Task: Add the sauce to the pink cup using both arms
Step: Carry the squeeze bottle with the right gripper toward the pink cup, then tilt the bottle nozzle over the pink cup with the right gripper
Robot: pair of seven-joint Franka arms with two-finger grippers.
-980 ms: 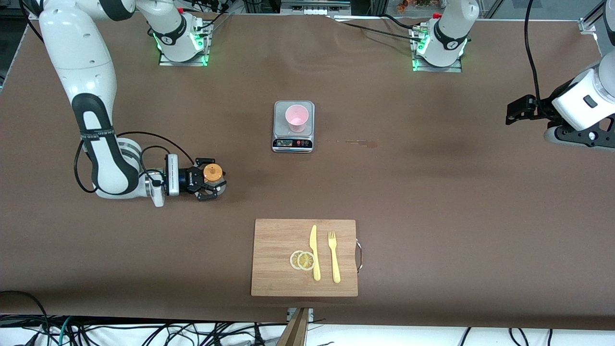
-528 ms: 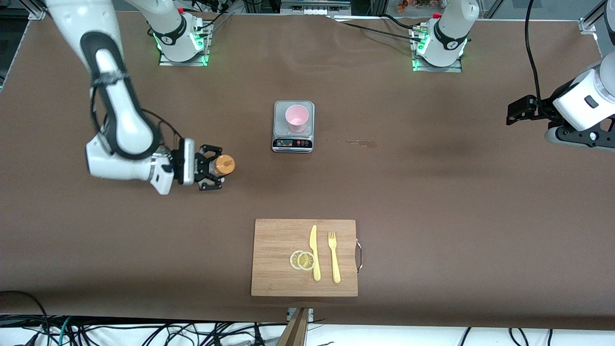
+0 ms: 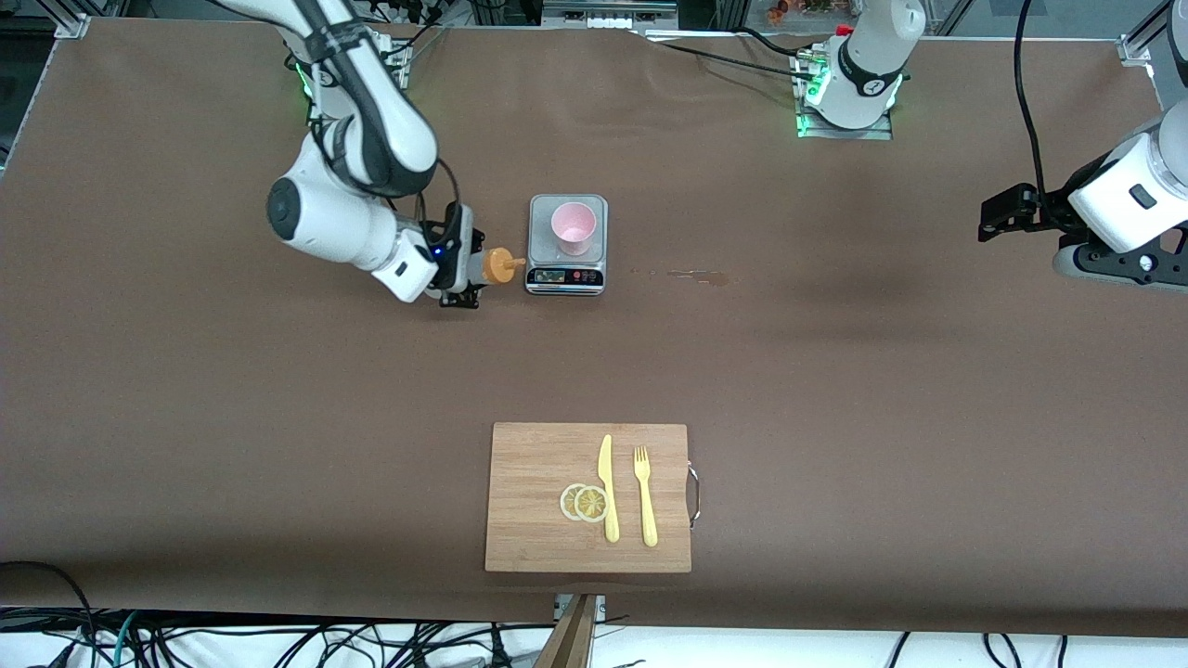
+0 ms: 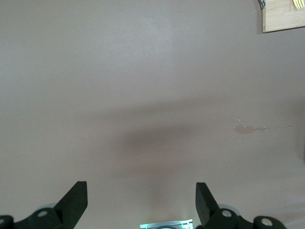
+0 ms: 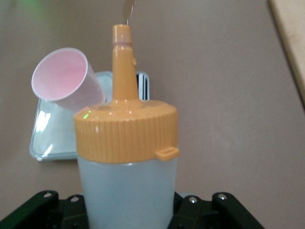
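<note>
The pink cup [image 3: 573,227] stands on a small grey scale [image 3: 567,278] in the middle of the table. My right gripper [image 3: 467,269] is shut on the sauce bottle [image 3: 499,266]. It holds the bottle in the air over the table beside the scale, toward the right arm's end, tilted with the orange nozzle pointing at the scale. In the right wrist view the bottle [image 5: 126,186] fills the middle, held by the right gripper [image 5: 127,212], with the cup [image 5: 66,78] just past the nozzle. My left gripper [image 3: 1007,211] waits over the left arm's end of the table. In its wrist view the left gripper [image 4: 141,200] is open and empty.
A wooden cutting board [image 3: 529,464] lies nearer the camera, with a yellow knife [image 3: 608,487], a yellow fork [image 3: 644,496] and two lemon slices [image 3: 584,502] on it. A small wet stain [image 3: 701,276] marks the table beside the scale, toward the left arm's end.
My right arm has carried the sauce bottle away from the camera and toward the scale, and tipped its nozzle toward the cup. The left arm has not moved.
</note>
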